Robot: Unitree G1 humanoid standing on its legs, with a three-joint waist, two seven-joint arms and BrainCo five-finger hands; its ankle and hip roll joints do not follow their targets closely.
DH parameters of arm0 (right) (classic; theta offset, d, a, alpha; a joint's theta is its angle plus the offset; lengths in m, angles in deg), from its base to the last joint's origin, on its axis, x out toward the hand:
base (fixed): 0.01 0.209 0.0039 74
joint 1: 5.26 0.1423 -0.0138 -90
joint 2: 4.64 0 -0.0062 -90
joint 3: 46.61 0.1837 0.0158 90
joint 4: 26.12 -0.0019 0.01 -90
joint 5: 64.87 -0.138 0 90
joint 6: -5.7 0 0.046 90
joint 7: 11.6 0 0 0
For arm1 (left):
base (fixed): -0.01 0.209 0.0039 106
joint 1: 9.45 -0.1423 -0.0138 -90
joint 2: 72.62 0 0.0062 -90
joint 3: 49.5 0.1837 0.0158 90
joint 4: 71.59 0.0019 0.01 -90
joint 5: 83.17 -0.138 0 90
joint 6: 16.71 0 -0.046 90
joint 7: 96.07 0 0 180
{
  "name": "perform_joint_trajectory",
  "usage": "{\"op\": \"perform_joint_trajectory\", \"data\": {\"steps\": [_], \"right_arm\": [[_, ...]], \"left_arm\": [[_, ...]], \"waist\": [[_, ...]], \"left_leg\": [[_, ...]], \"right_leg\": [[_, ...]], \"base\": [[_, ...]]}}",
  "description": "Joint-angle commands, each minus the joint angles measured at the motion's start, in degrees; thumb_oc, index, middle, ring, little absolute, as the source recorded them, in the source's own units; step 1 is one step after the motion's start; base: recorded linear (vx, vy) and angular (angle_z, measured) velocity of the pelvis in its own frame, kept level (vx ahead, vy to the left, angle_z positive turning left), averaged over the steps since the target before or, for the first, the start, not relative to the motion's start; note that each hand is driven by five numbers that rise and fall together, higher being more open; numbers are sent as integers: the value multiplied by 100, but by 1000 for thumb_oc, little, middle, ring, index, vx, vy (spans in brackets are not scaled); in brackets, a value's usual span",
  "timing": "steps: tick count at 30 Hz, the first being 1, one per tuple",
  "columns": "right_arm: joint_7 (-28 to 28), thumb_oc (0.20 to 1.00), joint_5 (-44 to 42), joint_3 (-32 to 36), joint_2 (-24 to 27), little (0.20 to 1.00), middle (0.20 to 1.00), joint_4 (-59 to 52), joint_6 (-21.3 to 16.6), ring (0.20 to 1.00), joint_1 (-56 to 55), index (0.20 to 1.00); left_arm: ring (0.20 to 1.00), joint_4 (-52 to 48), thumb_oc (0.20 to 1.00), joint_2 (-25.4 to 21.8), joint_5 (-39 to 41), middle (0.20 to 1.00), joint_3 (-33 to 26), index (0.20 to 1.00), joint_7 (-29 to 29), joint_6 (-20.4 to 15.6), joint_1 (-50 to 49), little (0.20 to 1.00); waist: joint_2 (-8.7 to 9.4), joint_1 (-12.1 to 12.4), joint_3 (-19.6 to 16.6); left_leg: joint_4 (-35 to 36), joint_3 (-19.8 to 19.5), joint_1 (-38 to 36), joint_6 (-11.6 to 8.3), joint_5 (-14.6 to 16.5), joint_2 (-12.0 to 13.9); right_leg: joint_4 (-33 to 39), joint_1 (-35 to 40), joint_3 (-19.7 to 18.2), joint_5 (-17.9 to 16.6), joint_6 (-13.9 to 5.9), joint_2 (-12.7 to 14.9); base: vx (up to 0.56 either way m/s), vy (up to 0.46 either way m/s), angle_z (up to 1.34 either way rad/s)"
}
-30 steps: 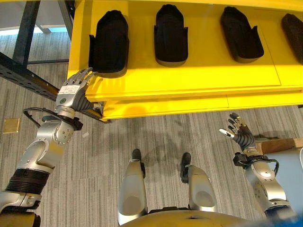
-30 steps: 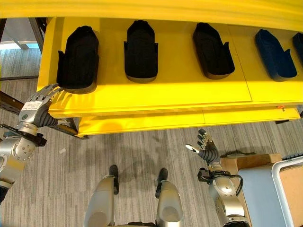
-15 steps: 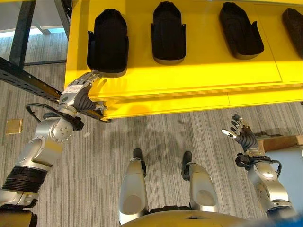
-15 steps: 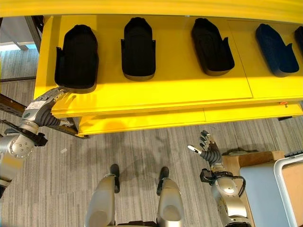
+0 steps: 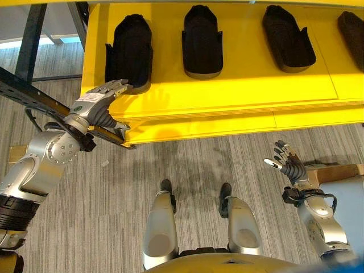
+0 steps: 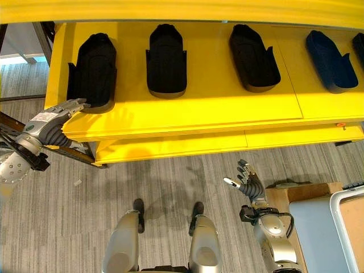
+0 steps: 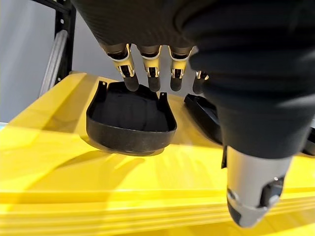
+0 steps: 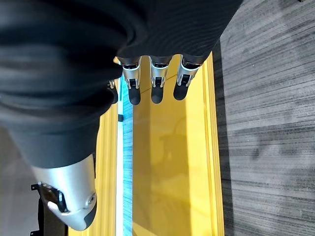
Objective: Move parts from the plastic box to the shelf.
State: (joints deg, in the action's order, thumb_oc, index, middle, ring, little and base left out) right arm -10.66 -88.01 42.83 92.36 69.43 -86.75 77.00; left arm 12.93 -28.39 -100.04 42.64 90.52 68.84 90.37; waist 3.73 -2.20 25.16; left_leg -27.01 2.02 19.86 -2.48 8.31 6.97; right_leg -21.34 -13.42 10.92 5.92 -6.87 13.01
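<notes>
Your left hand (image 5: 96, 101), fingers straight and empty, is still close to the leftmost black part (image 5: 129, 52) now seated upper left on the yellow shelf (image 5: 239, 91); right hand (image 5: 286, 165) open, lower right—placement looks complete.

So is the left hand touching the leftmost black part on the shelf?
Cannot tell. In the left eye view the left hand has its fingertips overlapping the near edge of the leftmost black part; the left wrist view shows neither contact nor gap plainly.
</notes>
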Motion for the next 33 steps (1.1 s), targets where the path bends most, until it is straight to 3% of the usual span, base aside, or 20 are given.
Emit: {"op": "perform_joint_trajectory", "data": {"steps": [1, 16, 33], "right_arm": [[41, 1000, 165, 153, 174, 1000, 1000, -348, -129, 1000, -281, 1000], [139, 1000, 170, 158, 167, 1000, 1000, -351, -57, 1000, -301, 1000], [115, 1000, 187, 173, 182, 1000, 1000, -351, 35, 1000, -305, 1000]], "left_arm": [[1000, -310, 1000, -199, 234, 1000, -105, 1000, 61, -138, -201, 1000], [1000, -562, 1000, 58, 756, 1000, -1, 1000, 583, -95, -375, 1000], [1000, -186, 1000, 727, 548, 1000, 479, 1000, 642, 71, -128, 1000]], "waist": [[-63, 19, -351], [-92, 23, -256], [-57, -39, -186]], "left_leg": [[107, 6, -43, -125, -119, 172], [95, -21, -14, -129, -167, 155], [45, -48, 52, -122, -186, 172]], "right_leg": [[202, -3, -104, -392, -85, 55], [82, -71, -137, -362, -52, 58], [-51, -197, -175, -338, -17, 31]], "base": [[0, 0, 0], [-3, 0, 1], [0, 0, 0]]}}
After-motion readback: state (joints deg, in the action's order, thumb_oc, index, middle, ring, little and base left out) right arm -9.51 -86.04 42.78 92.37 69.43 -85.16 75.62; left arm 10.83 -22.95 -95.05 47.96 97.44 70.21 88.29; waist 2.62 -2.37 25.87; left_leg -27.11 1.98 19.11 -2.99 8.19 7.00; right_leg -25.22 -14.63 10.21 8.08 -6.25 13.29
